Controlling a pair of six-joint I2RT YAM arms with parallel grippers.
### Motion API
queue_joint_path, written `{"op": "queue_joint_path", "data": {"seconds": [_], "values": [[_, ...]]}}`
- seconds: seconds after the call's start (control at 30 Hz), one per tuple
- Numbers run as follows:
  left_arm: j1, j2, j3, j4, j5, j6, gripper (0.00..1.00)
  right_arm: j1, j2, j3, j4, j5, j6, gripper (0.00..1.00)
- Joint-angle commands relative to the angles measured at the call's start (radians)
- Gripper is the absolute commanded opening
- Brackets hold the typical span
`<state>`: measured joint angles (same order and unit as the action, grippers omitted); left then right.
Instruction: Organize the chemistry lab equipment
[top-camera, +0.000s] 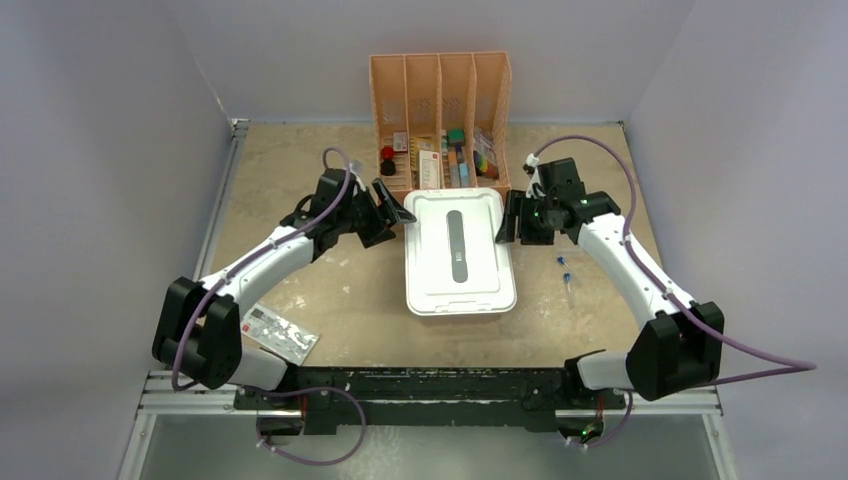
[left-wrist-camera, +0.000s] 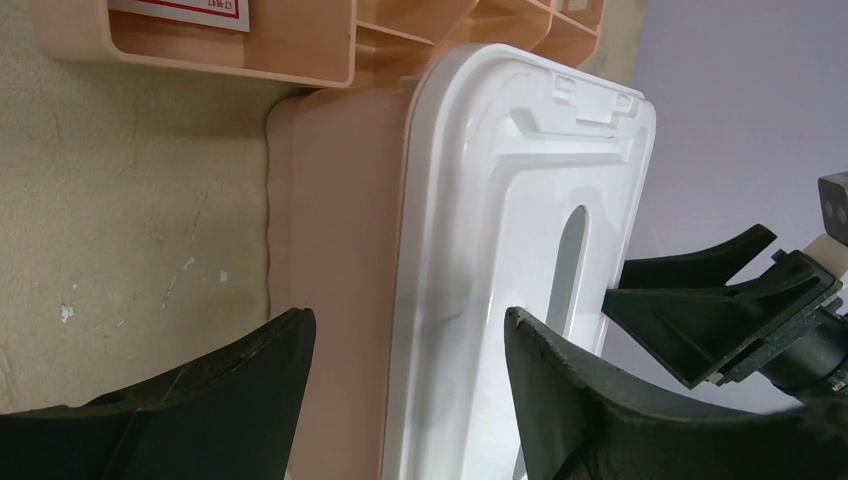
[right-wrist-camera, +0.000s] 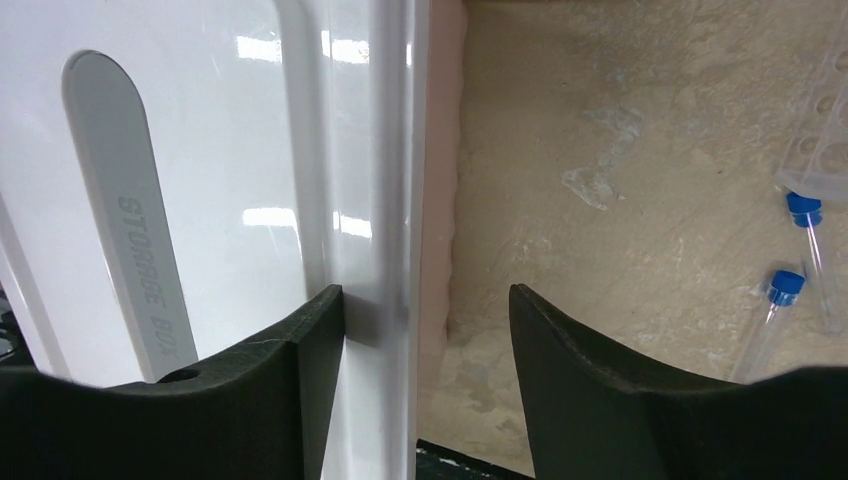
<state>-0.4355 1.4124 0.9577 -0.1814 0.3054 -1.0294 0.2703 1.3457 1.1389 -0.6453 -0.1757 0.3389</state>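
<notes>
Straddling rims of the white lid (top-camera: 458, 250), left gripper (left-wrist-camera: 410, 325) and right gripper (right-wrist-camera: 425, 295) stand spread, grasping nothing. Packing looks mostly done; blue-capped tubes (top-camera: 570, 288) lie loose right of the lid.

- Slim clear plastic tube with a blue cap (right-wrist-camera: 770, 325): lies flat at the lower right of the right wrist view, cap uppermost.
- Second clear blue-capped tube (right-wrist-camera: 815, 260): flat, just above it, apart.
- Clear plastic packet with round pockets (right-wrist-camera: 825, 110): upper right edge, cut off.
</notes>
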Motion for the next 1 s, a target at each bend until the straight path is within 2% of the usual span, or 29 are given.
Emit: {"op": "queue_joint_path", "data": {"seconds": [0.0,0.17,0.33,0.67,0.97], "values": [[-0.006,0.017,0.044,0.014,-0.003,0.006,0.68,-0.003,-0.016,0.015,-0.045,0.055,-0.034,0.61],[-0.010,0.032,0.050,-0.004,-0.004,0.009,0.68,-0.003,0.000,-0.002,-0.026,0.028,-0.028,0.57],[-0.021,0.063,0.054,-0.041,-0.009,0.026,0.67,-0.003,0.024,-0.035,0.013,-0.074,-0.003,0.48],[-0.026,0.037,0.054,-0.195,-0.264,0.109,0.47,0.005,0.053,-0.140,0.162,-0.315,0.093,0.31],[-0.023,-0.047,0.063,-0.345,-0.484,0.144,0.45,0.143,0.134,-0.112,0.254,-0.340,0.168,0.26]]}}
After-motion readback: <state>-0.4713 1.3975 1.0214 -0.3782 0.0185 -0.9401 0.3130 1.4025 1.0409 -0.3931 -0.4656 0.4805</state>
